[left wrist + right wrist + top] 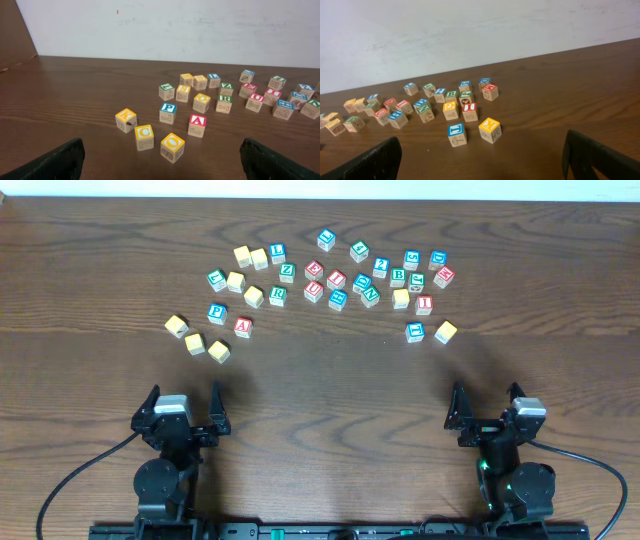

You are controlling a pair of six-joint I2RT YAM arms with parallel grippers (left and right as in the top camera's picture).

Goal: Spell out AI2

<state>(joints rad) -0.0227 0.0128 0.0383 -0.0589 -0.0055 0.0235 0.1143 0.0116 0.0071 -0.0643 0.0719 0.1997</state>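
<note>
A red-topped A block [243,326] sits at the near left of the block scatter; it also shows in the left wrist view [197,120]. A red-topped I block [424,305] sits at the near right and shows in the right wrist view [469,108]. A blue-topped block whose mark looks like a 2 [381,267] lies in the far middle of the scatter. My left gripper [185,412] [162,167] is open and empty, well short of the A block. My right gripper [487,412] [482,162] is open and empty, well short of the I block.
Several other letter blocks lie across the far half of the wooden table [330,390]. Yellow O [172,143] and C [144,134] blocks lie nearest my left gripper. A blue block [456,131] and a yellow block [489,126] lie nearest my right gripper.
</note>
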